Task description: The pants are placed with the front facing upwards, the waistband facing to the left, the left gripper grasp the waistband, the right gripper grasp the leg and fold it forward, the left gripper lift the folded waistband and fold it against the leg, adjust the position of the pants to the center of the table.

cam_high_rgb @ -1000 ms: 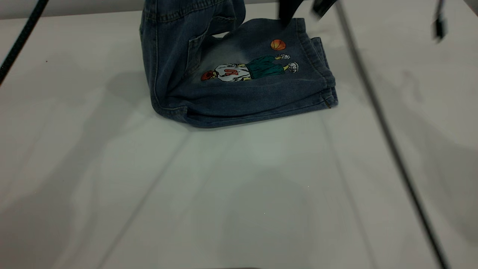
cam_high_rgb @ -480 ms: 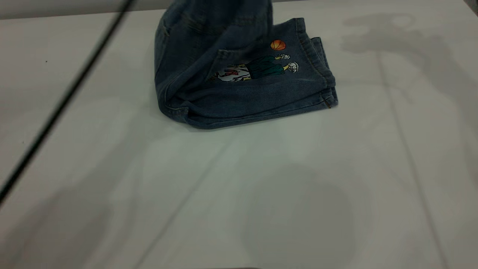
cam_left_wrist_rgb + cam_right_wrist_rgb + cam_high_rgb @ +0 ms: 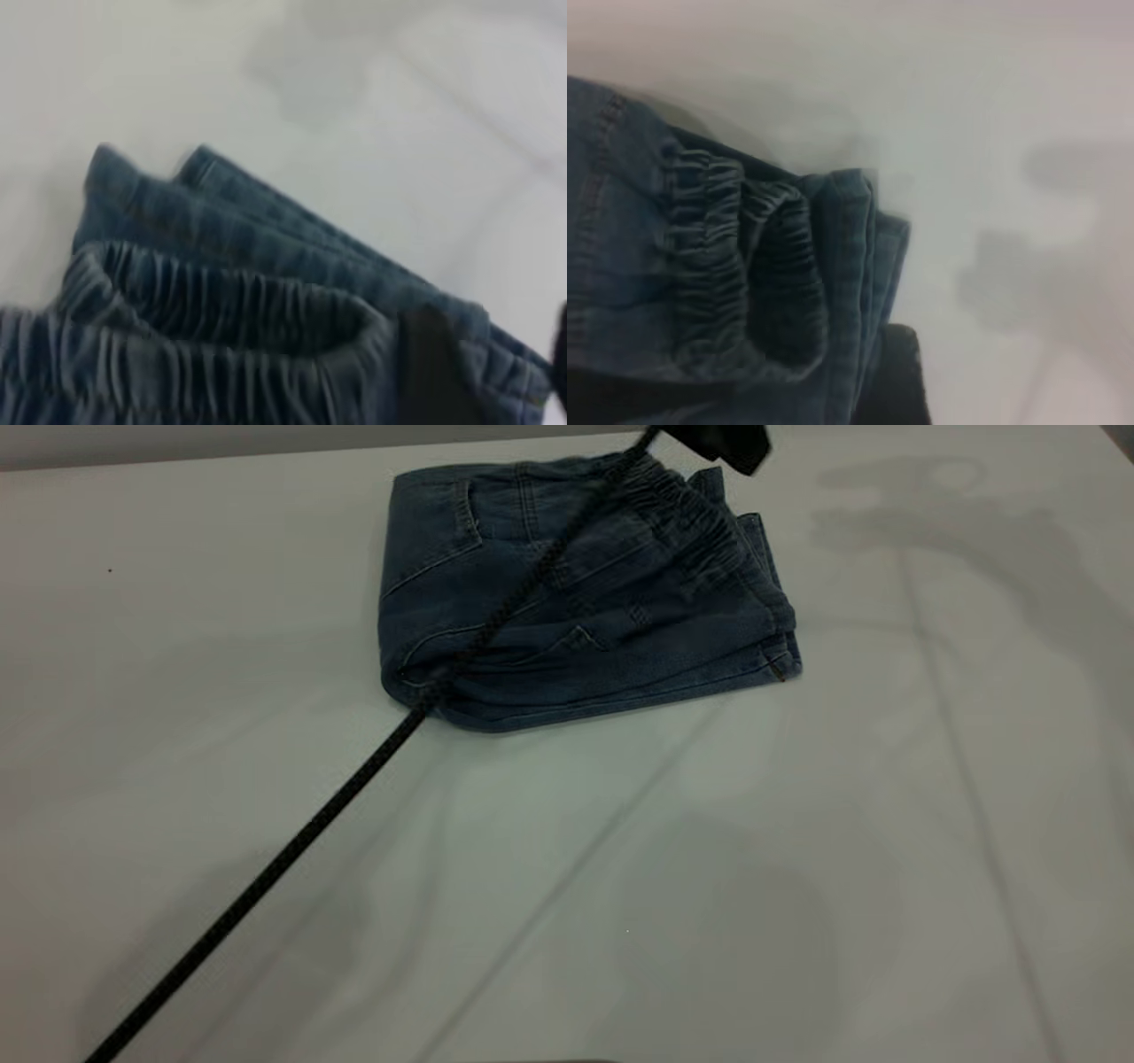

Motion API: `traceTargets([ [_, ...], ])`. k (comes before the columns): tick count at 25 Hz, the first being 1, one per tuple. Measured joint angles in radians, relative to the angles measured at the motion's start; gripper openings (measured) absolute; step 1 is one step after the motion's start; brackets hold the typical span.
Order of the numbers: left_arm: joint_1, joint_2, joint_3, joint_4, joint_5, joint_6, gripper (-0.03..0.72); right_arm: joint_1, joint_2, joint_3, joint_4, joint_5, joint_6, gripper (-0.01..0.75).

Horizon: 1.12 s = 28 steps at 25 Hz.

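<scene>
The pants lie as a compact denim bundle at the far middle of the table. The ruffled waistband rests on top at the bundle's right end, over the stacked leg hems. My left gripper hovers at the top edge, just past the waistband's far end, and its cable crosses the bundle. In the left wrist view the waistband is close up. The left gripper stands open, one finger over the denim. A dark part of my right gripper shows beside the leg hems.
The black braided cable runs from the table's near left corner up to the far right, lying across the pants. Wide bare tabletop spreads in front of the bundle and to both sides. The table's far edge is close behind the pants.
The raised waistband half swung to the right and came down flat onto the leg, covering the basketball print. The left arm's cable swept across with it.
</scene>
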Motion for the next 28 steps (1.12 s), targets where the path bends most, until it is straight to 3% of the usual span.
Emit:
traceTargets([
  [3,-0.003,-0.009,-0.012,0.001,-0.008,-0.002,0.480,0.000,0.000,0.000,0.000,0.003,-0.005,0.542],
  [6,0.001,-0.043,-0.039,0.063,0.073,-0.055,0.557,0.000,0.000,0.000,0.006,0.003,-0.006,0.542],
  [11,0.031,-0.097,-0.100,0.396,0.272,-0.305,0.573,0.000,0.000,-0.001,0.061,0.005,-0.020,0.542],
  [15,0.055,-0.081,-0.108,0.630,0.353,-0.634,0.573,0.000,0.000,-0.002,0.103,0.008,-0.041,0.542],
  [18,0.057,-0.036,-0.108,0.660,0.344,-0.705,0.573,0.000,0.000,-0.002,0.124,0.010,-0.050,0.542],
  [28,0.054,0.140,-0.108,0.632,0.257,-0.692,0.573,0.000,0.000,-0.002,0.137,0.017,-0.069,0.542],
])
